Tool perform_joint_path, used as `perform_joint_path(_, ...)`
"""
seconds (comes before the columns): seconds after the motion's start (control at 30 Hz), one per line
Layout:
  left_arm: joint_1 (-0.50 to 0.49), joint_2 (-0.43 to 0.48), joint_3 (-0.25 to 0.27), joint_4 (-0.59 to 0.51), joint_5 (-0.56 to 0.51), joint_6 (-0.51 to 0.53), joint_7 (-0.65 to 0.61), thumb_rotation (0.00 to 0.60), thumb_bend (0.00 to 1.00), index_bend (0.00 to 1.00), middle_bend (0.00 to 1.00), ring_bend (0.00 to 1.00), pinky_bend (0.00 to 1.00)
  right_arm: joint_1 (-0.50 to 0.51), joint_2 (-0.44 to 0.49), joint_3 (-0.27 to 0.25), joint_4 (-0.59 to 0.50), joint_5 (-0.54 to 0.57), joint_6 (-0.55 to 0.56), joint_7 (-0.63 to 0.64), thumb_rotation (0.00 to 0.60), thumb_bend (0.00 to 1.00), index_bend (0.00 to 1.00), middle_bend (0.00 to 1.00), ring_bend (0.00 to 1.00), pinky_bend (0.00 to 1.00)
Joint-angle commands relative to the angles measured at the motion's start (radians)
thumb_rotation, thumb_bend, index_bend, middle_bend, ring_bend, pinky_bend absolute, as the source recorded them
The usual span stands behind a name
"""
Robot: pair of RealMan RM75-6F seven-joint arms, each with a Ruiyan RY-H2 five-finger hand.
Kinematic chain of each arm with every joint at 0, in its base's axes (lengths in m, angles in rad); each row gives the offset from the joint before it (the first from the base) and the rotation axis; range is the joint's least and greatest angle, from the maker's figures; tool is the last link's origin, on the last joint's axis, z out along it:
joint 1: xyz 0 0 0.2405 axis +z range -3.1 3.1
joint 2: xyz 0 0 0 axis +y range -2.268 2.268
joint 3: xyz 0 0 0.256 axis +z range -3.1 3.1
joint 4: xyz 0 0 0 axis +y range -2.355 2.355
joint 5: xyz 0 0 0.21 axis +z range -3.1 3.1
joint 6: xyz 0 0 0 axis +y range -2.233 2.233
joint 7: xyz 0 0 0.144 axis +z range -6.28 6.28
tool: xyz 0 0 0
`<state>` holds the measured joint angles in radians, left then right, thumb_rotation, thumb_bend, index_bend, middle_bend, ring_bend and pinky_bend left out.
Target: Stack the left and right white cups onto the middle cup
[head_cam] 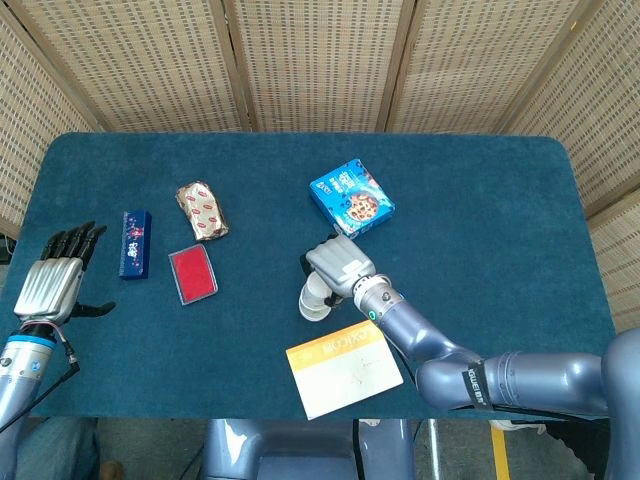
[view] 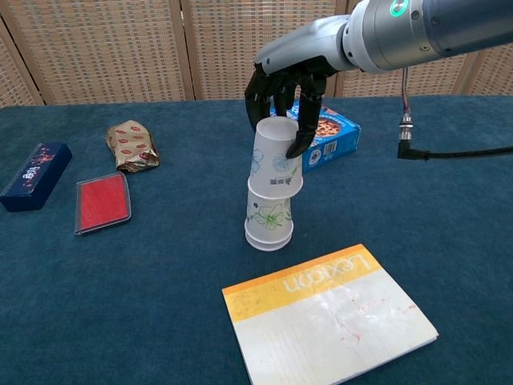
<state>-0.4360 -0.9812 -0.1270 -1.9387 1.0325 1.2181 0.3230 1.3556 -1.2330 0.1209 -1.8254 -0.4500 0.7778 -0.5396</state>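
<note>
Right hand over white cups, left hand apart

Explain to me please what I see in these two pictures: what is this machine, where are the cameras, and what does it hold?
This is a robot with two metal arms, each ending in a hand with fingers. One camera looks down from its head, the other looks forward from its chest.

The right hand holds a white upside-down cup and sets it over another cup standing on the blue table. The left hand rests open at the table edge, holding nothing.

Also on the table: a yellow-and-white notebook, a blue cookie box, a foil snack packet, a flat red case and a small dark blue box.
</note>
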Motion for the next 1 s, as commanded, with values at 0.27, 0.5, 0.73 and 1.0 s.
perform_joint_path(0.27, -0.001, -0.002, 0.000, 0.000, 0.002, -0.008, 0.003, 0.600, 0.00, 0.00, 0.00, 0.00, 0.00, -0.015, 0.041, 0.024, -0.035, -0.008, -0.028, 0.080, 0.600, 0.00, 0.00, 0.00, 0.00, 0.02)
perform_joint_path(0.5, 0.003, -0.003, 0.002, -0.007, 0.011, -0.002, 0.009, 0.600, 0.00, 0.00, 0.00, 0.00, 0.00, -0.073, 0.089, -0.043, -0.060, -0.087, 0.011, 0.072, 0.600, 0.00, 0.02, 0.00, 0.00, 0.00)
perform_joint_path(0.73, 0.012, -0.005, 0.008, -0.020, 0.030, 0.012, 0.016, 0.600, 0.00, 0.00, 0.00, 0.00, 0.00, -0.146, 0.103, -0.093, -0.078, -0.195, 0.013, 0.095, 0.600, 0.00, 0.17, 0.00, 0.00, 0.00)
perform_joint_path(1.0, 0.018, -0.005, 0.010, -0.026, 0.039, 0.019, 0.017, 0.600, 0.00, 0.00, 0.00, 0.00, 0.00, -0.166, 0.071, -0.089, -0.069, -0.258, 0.005, 0.108, 0.600, 0.00, 0.19, 0.00, 0.00, 0.00)
